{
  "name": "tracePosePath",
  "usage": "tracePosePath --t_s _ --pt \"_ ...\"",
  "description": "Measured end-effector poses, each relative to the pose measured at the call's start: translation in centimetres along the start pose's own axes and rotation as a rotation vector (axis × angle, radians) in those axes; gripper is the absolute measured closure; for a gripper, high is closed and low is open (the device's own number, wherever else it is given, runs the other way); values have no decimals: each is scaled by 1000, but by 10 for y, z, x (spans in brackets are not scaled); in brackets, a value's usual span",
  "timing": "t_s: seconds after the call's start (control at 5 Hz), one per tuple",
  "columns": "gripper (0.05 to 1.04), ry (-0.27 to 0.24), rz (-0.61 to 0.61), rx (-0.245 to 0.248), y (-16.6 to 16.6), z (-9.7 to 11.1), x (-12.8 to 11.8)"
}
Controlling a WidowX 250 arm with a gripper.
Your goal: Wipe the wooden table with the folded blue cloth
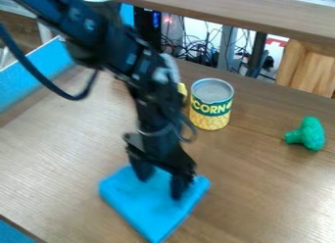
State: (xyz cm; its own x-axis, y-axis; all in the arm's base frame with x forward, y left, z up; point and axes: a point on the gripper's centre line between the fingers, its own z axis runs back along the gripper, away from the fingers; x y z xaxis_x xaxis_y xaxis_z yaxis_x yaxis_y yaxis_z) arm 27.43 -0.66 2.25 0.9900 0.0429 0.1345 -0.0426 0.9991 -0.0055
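Blue cloth (pixel 154 215) lies partly hidden by the spread pincer (pixel 161 183).

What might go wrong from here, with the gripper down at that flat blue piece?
The flat blue piece is low, so the open gripper might slide across it or press into the table. The can stands near the arm; a sideways swing might tip it. The yellow thing, partly hidden, could be bumped unseen.

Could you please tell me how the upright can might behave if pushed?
Standing upright, the can would probably slide under a low push. Its round side makes it apt to roll if toppled, and the metal looks stiff.
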Motion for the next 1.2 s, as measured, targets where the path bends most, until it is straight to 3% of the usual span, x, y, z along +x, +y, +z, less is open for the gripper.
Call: tracePosePath --t_s 0.4,0.6,0.8,1.2 --pt "84 16 185 49 90 0 10" --pt "84 20 241 59 116 1 6" --pt "83 17 223 35 114 0 6" --pt "83 13 27 -70 39 1 18"
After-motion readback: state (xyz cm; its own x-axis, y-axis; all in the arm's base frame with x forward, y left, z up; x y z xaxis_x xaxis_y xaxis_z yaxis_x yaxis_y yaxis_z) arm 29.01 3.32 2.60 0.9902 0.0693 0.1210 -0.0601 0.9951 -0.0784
